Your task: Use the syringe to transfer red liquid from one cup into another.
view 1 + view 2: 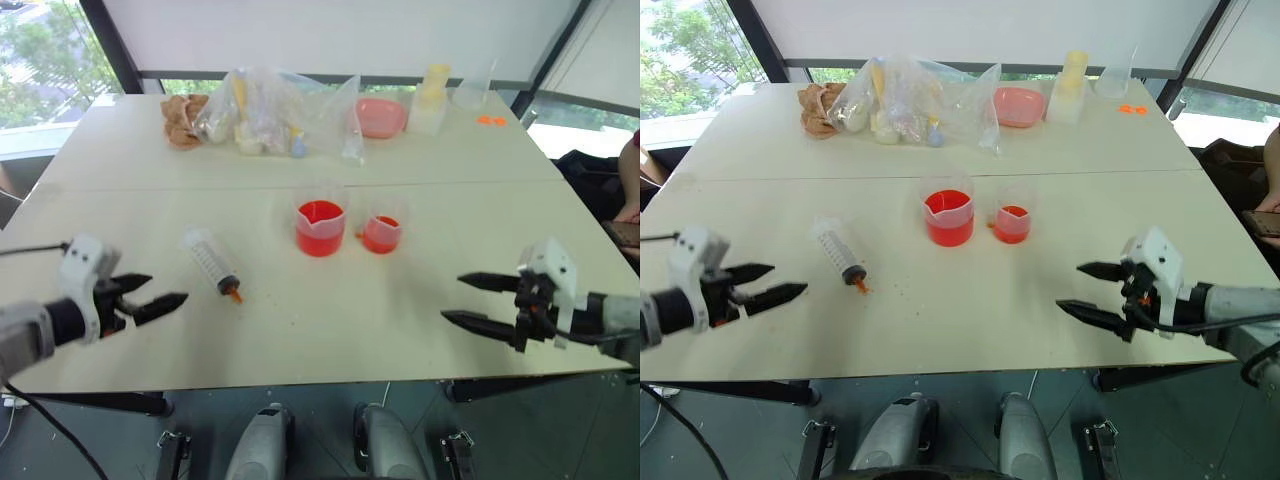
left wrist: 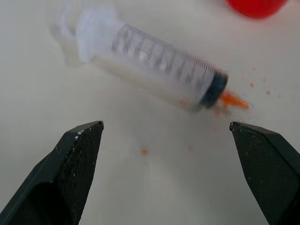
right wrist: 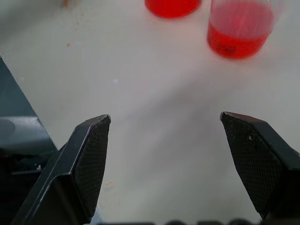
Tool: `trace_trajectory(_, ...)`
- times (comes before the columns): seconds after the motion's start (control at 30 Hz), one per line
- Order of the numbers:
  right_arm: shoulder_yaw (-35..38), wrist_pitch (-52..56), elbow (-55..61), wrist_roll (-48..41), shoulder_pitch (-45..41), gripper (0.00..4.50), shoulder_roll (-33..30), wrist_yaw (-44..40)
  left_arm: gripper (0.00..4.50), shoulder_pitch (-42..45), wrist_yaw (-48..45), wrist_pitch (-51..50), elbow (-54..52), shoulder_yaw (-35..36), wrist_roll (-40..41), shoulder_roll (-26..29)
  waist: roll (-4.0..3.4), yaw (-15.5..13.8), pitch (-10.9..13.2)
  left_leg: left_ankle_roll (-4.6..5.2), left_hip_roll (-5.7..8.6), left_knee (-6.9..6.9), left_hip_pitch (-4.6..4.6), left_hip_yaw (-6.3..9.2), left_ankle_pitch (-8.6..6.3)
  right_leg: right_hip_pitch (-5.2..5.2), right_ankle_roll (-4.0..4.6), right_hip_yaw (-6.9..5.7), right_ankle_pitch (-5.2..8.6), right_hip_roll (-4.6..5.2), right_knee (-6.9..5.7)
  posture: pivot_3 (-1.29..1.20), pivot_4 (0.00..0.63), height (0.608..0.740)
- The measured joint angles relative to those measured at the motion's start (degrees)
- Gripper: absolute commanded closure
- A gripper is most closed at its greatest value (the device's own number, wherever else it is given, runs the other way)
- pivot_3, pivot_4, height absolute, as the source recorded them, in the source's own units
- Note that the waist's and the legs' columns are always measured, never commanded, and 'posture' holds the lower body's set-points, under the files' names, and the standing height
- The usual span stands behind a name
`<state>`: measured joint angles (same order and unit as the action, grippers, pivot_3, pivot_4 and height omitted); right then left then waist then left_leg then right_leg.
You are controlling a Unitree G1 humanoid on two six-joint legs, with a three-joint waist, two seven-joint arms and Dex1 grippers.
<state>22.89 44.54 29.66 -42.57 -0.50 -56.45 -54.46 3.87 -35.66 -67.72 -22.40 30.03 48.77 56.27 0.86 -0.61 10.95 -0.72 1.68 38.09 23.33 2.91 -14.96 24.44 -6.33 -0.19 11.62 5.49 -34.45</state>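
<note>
The clear syringe [image 1: 213, 262] lies flat on the table, its orange tip toward the near edge; the left wrist view shows the syringe [image 2: 154, 65] just beyond my open fingers. The larger beaker [image 1: 320, 227] holds red liquid [image 1: 320, 236] at mid-table. Right beside it stands the smaller cup [image 1: 381, 233], also with red liquid in it. My left gripper [image 1: 160, 292] hovers open at the near left, a short way from the syringe. My right gripper [image 1: 468, 300] is open at the near right, apart from both cups. The smaller cup [image 3: 240, 29] is ahead in the right wrist view.
At the table's far side lie clear plastic bags [image 1: 270, 115] with supplies, a pink bowl [image 1: 380, 117], a brown bundle [image 1: 182, 120], a yellowish stack [image 1: 431, 95] and a clear cup [image 1: 471, 92]. Small orange drops dot the table near the syringe tip. A person's arm [image 1: 630, 180] shows at the right edge.
</note>
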Motion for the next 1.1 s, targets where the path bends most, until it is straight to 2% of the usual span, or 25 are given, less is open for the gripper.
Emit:
trace_trajectory(0.07,-0.81,-0.17,0.39,-1.24,-5.31,0.56,-0.98,-0.57,0.02,12.08,4.31,-11.0,4.47,-0.72,1.37,-1.08,-0.01,0.01,0.01,0.01,0.03,0.01,-0.1,0.01,0.01,-0.07,-0.06,0.0,-0.01,-0.02,-0.11,0.0,0.15,0.74)
trace_trajectory(0.1,-2.4,-1.13,0.47,-1.29,-9.26,0.56,-1.54,-1.39,0.02,20.9,8.51,-16.94,9.67,-2.14,1.72,-1.88,0.06,-0.07,0.05,-0.01,0.22,0.09,-0.09,0.0,0.02,-0.1,-0.22,-0.04,-0.08,-0.11,-0.2,0.0,0.15,0.74)
trace_trajectory(0.17,-5.14,-3.95,1.15,-0.69,-14.2,0.56,-2.69,-3.49,0.02,31.95,17.42,-22.62,20.65,-6.64,4.81,-0.67,0.22,0.15,0.01,-0.01,0.28,0.06,-0.19,0.18,0.02,-0.08,-0.41,-0.01,-0.04,-0.09,-0.52,0.0,0.15,0.74)
trace_trajectory(0.3,-11.05,-7.89,1.04,1.68,-18.4,0.56,-2.05,-5.54,0.02,44.26,33.54,-24.29,38.35,-17.06,14.74,0.18,0.3,0.53,0.02,-0.03,0.42,-0.07,-0.19,0.31,0.02,0.15,-0.58,0.05,0.08,0.1,-0.83,0.0,0.15,0.74)
trace_trajectory(0.47,-15.59,-11.22,2.11,3.27,-20.17,0.56,-0.53,-6.18,0.02,56.77,53.1,-24.3,55.61,-23.34,25.48,-5.41,0.3,0.06,0.02,-0.21,0.51,-0.06,-0.06,0.39,0.11,0.24,-0.58,0.05,0.06,0.21,-0.85,0.0,0.15,0.74)
trace_trajectory(0.7,-16.33,-13.28,3.14,5.12,-17.66,0.56,0.17,-6.52,0.02,56.73,72.26,-24.31,64.33,-27.28,38.37,-10.13,0.33,0.03,0.03,-0.35,0.53,-0.07,-0.04,0.41,0.18,0.28,-0.57,0.05,0.06,0.34,-0.89,0.0,0.15,0.74)
trace_trajectory(0.9,-17.29,-13.65,3.91,6.09,-16.52,0.56,1.12,-5.28,0.02,51.76,90.35,-21.91,63.04,-19.42,45.63,-17.32,0.29,-0.13,-0.03,-0.48,0.56,-0.07,-0.06,0.43,0.25,0.27,-0.58,0.07,0.05,0.46,-0.96,0.0,0.15,0.74)
trace_trajectory(1.0,-17.19,-13.29,4.03,6.05,-15.4,0.56,1.9,-3.79,0.77,49.29,98.26,-16.87,58.79,-16.25,46.98,-21.78,0.16,-0.49,-0.15,-0.52,0.61,-0.07,-0.21,0.44,0.27,0.08,-0.57,0.06,0.05,0.53,-0.95,0.0,0.15,0.74)
trace_trajectory(1.1,-17.04,-12.63,4.4,5.81,-14.6,0.56,2.29,-2.66,1.97,47.25,103.23,-12.76,55.49,-14.4,46.87,-24.35,0.06,-1.03,-0.21,-0.55,0.66,-0.07,-0.3,0.4,0.29,-0.01,-0.56,0.08,0.05,0.51,-0.9,0.0,0.15,0.74)
